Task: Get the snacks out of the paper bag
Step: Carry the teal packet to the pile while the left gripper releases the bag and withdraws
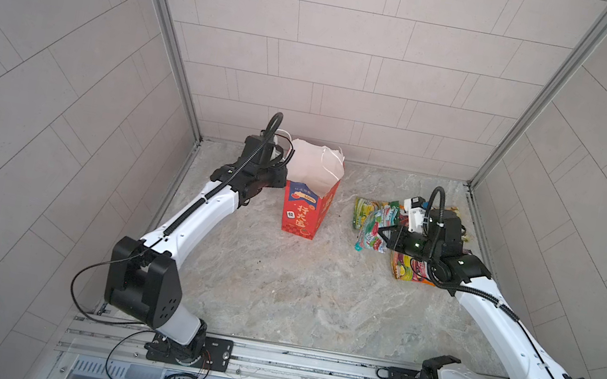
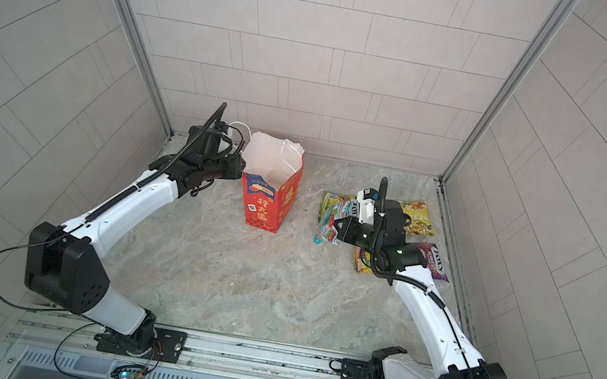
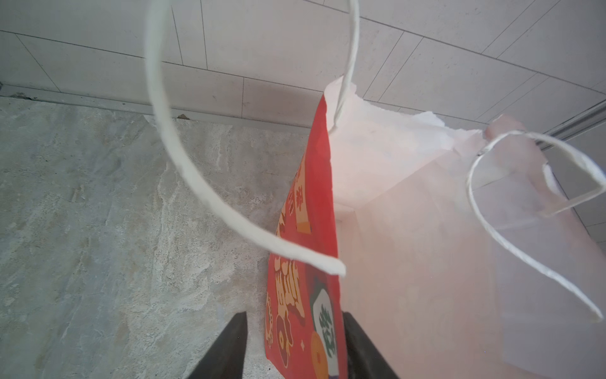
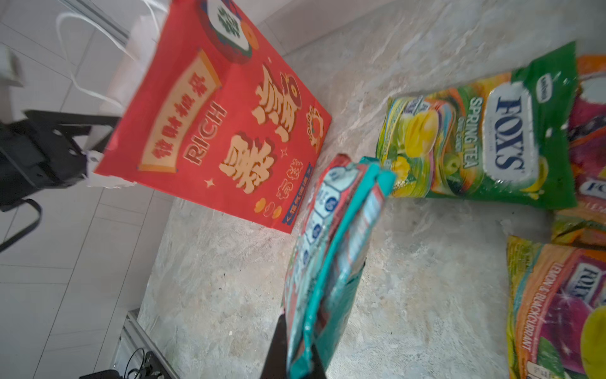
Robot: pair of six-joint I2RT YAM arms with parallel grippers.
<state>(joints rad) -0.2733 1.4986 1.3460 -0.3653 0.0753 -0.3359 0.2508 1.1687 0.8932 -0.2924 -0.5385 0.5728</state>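
Now, your right gripper (image 4: 297,341) is clamped on the light blue glossy plastic snack packet (image 4: 334,249), held edge-up beside the flat green packet (image 4: 485,137) on the grey marbled tabletop (image 1: 276,287), probably ready to drop. Your left gripper (image 3: 294,315) straddles a wall of the upright red paper gift bag (image 1: 305,216), jaws parted, likely letting go after steadying it.
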